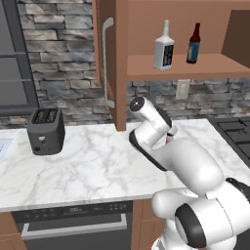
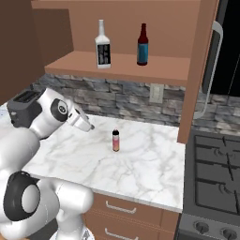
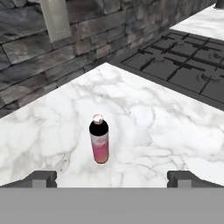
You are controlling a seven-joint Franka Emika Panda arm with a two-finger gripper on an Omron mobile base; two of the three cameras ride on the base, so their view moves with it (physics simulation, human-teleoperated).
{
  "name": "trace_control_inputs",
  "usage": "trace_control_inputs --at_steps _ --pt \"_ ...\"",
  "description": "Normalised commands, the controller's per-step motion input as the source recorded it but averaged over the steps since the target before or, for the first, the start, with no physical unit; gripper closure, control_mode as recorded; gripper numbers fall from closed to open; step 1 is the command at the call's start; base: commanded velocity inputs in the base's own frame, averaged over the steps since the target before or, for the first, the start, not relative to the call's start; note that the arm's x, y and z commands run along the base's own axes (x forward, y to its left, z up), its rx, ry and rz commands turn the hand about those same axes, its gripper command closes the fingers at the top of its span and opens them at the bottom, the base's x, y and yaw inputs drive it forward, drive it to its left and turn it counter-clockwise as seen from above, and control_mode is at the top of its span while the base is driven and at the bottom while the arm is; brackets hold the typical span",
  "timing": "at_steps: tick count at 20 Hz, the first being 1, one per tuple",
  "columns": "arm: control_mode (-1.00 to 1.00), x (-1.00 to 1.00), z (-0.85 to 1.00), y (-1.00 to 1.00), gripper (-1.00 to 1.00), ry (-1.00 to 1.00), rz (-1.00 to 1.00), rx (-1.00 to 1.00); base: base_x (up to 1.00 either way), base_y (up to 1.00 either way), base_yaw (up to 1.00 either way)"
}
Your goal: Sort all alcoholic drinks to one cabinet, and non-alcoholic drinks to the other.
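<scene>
Small pink bottle (image 3: pixel 99 139) with black shoulder and pale cap stands upright on the marble counter (image 2: pixel 150 164), out in the open middle, well apart from the back wall and from the stove (image 2: pixel 213 173) at the right edge. Nothing touches it. My gripper (image 3: pixel 111 177) hangs near it with jaws spread wide, holding nothing; bottle sits ahead of the tips, slightly toward one finger, not yet between them.

Whitish long-neck bottle (image 1: pixel 164 48) and dark-brown red-cap bottle (image 1: pixel 194 45) already upright on the open cabinet shelf (image 2: pixel 122 65) above, near each other but apart. So alcohol side looks done; pink one is a non-alcoholic drink and should go to the other cabinet, I judge.

Step in hand: reach and grasp the pink bottle. To do it well: centre the bottle between my fingers first, come in level, close on the body below the cap, not on the cap. It's slim and light, tips easily, so no side nudge before closing. Lift straight up.

Toaster (image 1: pixel 46 131) sits toward the counter's left end, out of the way.
</scene>
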Motion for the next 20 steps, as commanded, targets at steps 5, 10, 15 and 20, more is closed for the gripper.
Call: trace_control_inputs --at_steps 5,10,15,20 --pt "-1.00 0.12 -0.16 0.01 -1.00 -0.08 0.00 -0.02 0.00 0.00 0.00" --pt "-1.00 0.28 -0.10 0.10 -1.00 -0.03 -0.06 -0.03 0.00 0.00 0.00" --pt "-1.00 0.18 -0.11 0.11 -1.00 -0.01 -0.10 -0.07 0.00 0.00 0.00" --pt "-1.00 0.01 -0.17 0.00 -1.00 -0.01 -0.12 -0.07 0.00 0.00 0.00"
